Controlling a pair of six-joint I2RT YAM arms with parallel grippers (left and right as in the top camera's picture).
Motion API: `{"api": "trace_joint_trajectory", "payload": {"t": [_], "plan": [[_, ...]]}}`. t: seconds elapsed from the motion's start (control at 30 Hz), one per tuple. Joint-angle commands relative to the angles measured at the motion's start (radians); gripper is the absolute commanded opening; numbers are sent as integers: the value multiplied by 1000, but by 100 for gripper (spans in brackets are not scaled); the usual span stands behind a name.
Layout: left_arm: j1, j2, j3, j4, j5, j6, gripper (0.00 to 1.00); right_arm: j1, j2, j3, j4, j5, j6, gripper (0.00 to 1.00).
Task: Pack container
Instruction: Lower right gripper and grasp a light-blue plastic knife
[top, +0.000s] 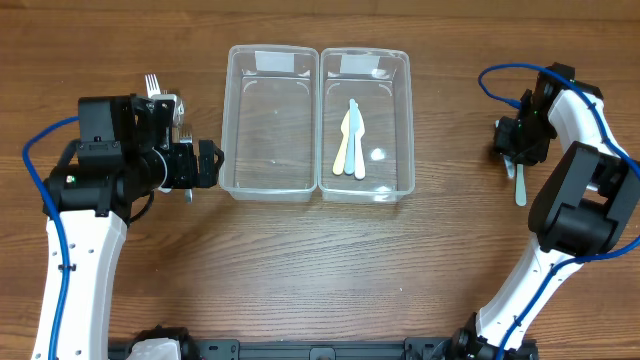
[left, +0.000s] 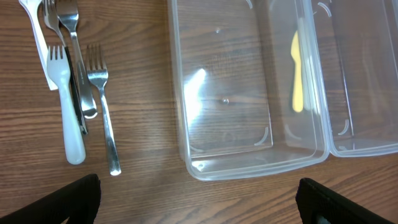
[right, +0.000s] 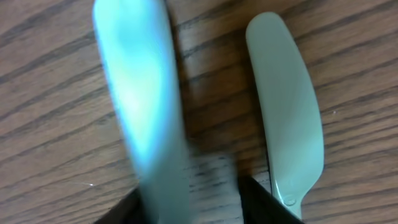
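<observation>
A brown wood-grain tabletop (top: 300, 270) carries two clear plastic tubs side by side, their long walls touching. The left container (top: 270, 130) is empty. The right container (top: 385, 110) holds a few plastic knives (top: 352, 140), cream and white, lying lengthwise and overlapping.

The left hand (top: 207, 163) hovers just short of the left container's near corner, pointing at it, with its fingers (left: 74, 199) spread wide and nothing between them. Ahead of this hand and off to its left, a small heap of cutlery lies on the wood. It includes a white plastic fork (left: 67, 112) and metal forks (left: 102, 106), packed close and partly overlapping, with the tines pointing away from the hand.

The right hand (top: 513, 152) is low over the wood, well apart from the containers. Its wrist view shows a blurred pale utensil (right: 146, 106) running out between its two dark fingers (right: 255, 202). I cannot tell whether the fingers are pinching it or only straddling it. Just to that utensil's right, a pale green knife (right: 289, 106) lies flat on the wood, clear of the hand.
</observation>
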Motion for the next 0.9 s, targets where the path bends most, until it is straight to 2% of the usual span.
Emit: {"api": "trace_joint_trajectory", "payload": {"t": [0.0, 0.1, 0.13, 0.27, 0.4, 0.63, 0.87], "plan": [[-2, 7, 25, -1, 0, 19, 100, 4, 28, -6, -13, -10, 0, 36], [-2, 7, 25, -1, 0, 19, 100, 4, 28, -6, -26, -19, 5, 24], [-2, 7, 25, -1, 0, 19, 100, 4, 28, -6, -32, -24, 8, 17], [-2, 7, 25, -1, 0, 19, 100, 6, 28, -6, -51, -24, 8, 7], [-2, 7, 25, -1, 0, 19, 100, 6, 27, -6, -71, -24, 26, 4], [-2, 7, 25, -1, 0, 19, 100, 8, 4, -3, -103, -33, 91, 4], [-2, 7, 25, -1, 0, 19, 100, 69, -191, 6, -72, -197, 91, 4]]}}
